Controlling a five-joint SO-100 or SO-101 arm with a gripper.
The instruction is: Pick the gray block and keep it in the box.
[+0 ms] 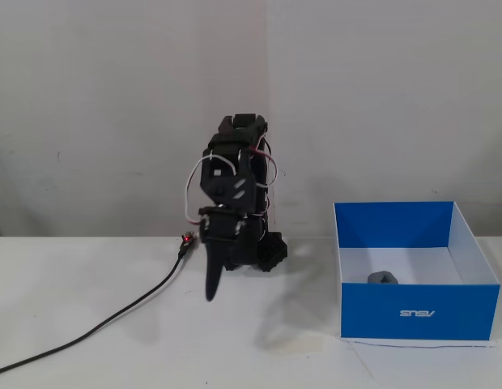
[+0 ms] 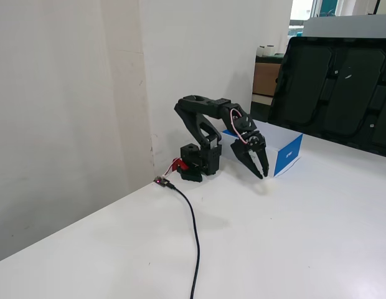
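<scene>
White tabletop against a pale wall: your small gray grooved block [image 1: 384, 277] already lies inside the large blue cardboard box [image 1: 417, 312], at about three o'clock from the black arm's base. Your gripper [image 2: 261, 170] hangs over bare table, fingers shut, holding nothing. Placement looks complete; only parking remains.

White table [image 1: 89, 284] under everything; plain pale wall [image 1: 113, 105] behind. Black cable [image 1: 113, 318] snakes across tabletop from lower left edge toward small red-lit connector [image 1: 186, 240] near back wall; same cable [image 2: 194, 230] in another fixed view runs from bottom edge up to connector [image 2: 160, 181]. There, large black panel [image 2: 333, 93] leans at right, brown cardboard box [image 2: 268, 76] behind it, window [image 2: 301, 9] at top right.
</scene>
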